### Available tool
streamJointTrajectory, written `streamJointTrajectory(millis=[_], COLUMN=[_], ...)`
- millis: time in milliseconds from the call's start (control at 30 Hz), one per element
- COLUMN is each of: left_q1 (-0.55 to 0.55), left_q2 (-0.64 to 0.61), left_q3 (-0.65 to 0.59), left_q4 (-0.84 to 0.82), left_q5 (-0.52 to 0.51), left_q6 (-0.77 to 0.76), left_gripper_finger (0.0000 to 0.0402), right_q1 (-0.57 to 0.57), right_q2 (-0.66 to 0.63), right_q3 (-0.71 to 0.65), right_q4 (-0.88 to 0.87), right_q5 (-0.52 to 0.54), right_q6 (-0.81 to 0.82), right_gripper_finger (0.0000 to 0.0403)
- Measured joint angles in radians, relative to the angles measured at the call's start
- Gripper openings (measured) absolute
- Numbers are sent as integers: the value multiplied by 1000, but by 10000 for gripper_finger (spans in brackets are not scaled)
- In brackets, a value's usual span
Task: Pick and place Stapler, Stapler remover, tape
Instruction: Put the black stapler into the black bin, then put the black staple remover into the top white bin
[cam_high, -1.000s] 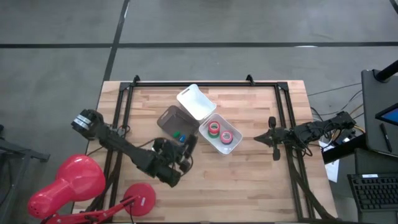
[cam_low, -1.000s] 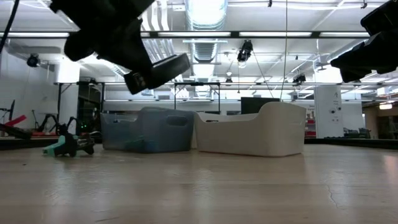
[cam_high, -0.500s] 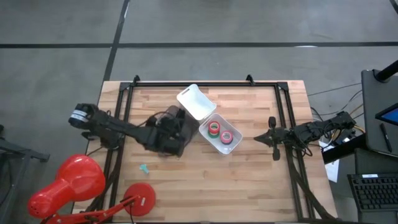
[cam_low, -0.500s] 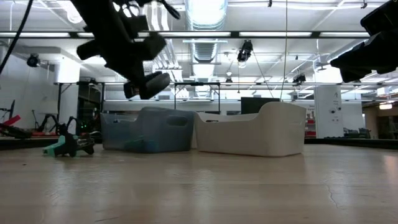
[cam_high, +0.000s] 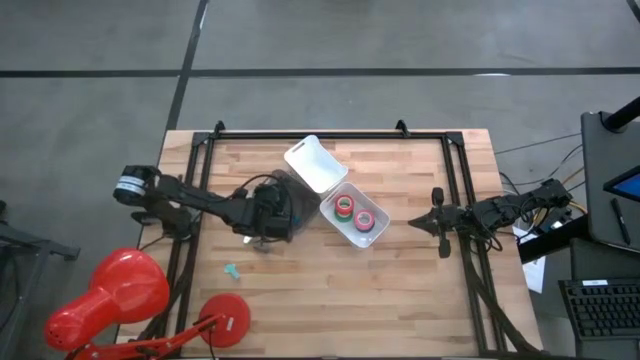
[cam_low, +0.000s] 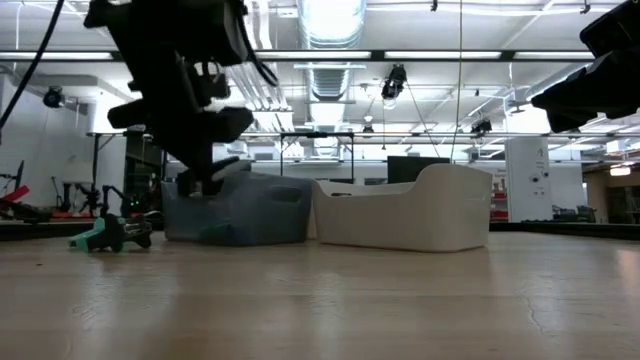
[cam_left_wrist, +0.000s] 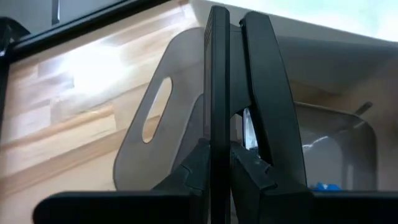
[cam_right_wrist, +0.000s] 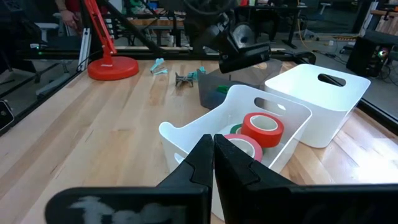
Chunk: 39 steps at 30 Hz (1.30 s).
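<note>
My left gripper (cam_high: 277, 208) is shut on the black stapler (cam_left_wrist: 258, 81) and hangs over the grey see-through bin (cam_high: 292, 188). In the low view the stapler's free end (cam_low: 222, 168) is at the bin's rim (cam_low: 240, 182). Green, red and pink tape rolls (cam_high: 355, 214) lie in a white bin (cam_high: 328, 212); something blue (cam_left_wrist: 323, 186) lies in the grey bin. The teal staple remover (cam_high: 232, 271) rests on the table near its left edge. My right gripper (cam_high: 437, 222) waits, shut, over the table's right side. My left gripper pinches the stapler between its two fingers (cam_left_wrist: 200, 163) at one end (cam_left_wrist: 219, 140). The stapler runs on along the fingers, on edge, its two arms slightly apart. It is lifted clear, with its free end slanting down toward the grey bin.
A second white bin (cam_high: 315, 163) stands against the far side of the other two. A red desk lamp (cam_high: 110, 300) with a round base (cam_high: 228, 320) sits at the near left corner. Black frame rails (cam_high: 200, 180) run along the table's left, far and right sides.
My left arm has carried the stapler from the near left part of the table toward the far edge, over the grey bin, and has come down. The stapler's free end now dips at the bin's rim. The staple remover, which the arm covered before, shows on the table.
</note>
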<state>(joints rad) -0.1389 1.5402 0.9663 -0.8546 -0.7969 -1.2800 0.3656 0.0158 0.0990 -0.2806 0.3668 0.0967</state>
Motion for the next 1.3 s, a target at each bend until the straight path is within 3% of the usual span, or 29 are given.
streamJointTrajectory(millis=[433, 733, 1067, 1300], left_q1=[22, 22, 21, -46], left_q2=[0, -1, -6, -60], left_q3=[-151, -150, -142, -83], left_q4=[261, 279, 280, 279], left_q5=[-4, -6, -10, 33], left_q6=[23, 23, 54, 232], left_gripper_finger=[51, 59, 112, 132], right_q1=[0, 0, 0, 0], right_q2=[0, 0, 0, 0], right_q3=[0, 0, 0, 0], right_q4=[0, 0, 0, 0], right_q5=[0, 0, 0, 0], right_q6=[0, 0, 0, 0], right_gripper_finger=[8, 8, 8, 8])
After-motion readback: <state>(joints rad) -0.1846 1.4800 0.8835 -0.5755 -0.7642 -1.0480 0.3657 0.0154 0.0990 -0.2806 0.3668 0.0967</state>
